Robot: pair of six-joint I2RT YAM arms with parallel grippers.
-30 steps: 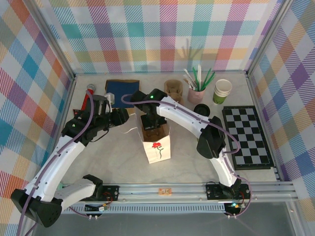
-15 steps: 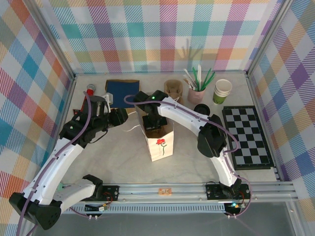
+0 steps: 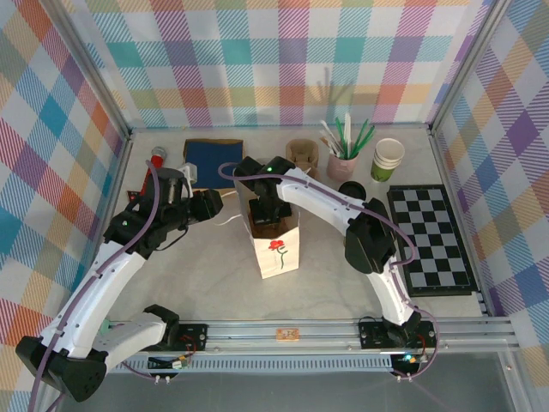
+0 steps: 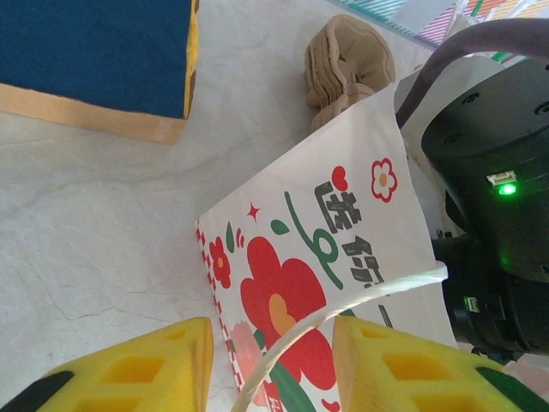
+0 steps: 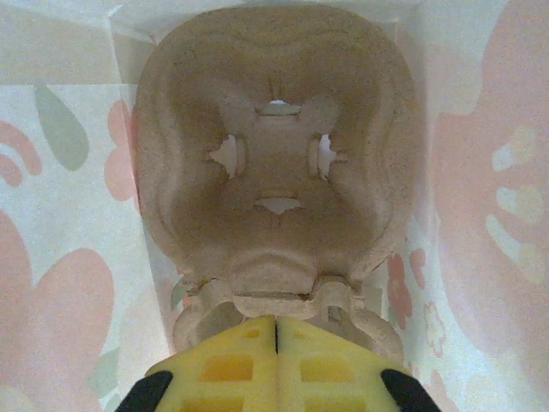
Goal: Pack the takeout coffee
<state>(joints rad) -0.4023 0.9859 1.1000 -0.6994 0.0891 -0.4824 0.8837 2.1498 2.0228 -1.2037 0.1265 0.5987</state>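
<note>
The white paper bag with red flowers stands open mid-table. My right gripper is down inside it, shut on nothing, its tips at a brown pulp cup carrier that lies against the bag's inner walls. The right arm covers the bag's mouth from above. My left gripper sits at the bag's left side, open. The bag's white string handle runs through the gap without being pinched. A round black lid shows right of the bag, half behind the right arm. I cannot tell whether a cup stands under it.
A stack of lidless green-and-cream cups and a pink cup of straws stand at the back right. More pulp carriers and a blue box lie behind the bag. A checkerboard lies on the right.
The bag has shifted slightly right and turned a little with the right gripper inside it. The left gripper has stayed at the bag's handle.
</note>
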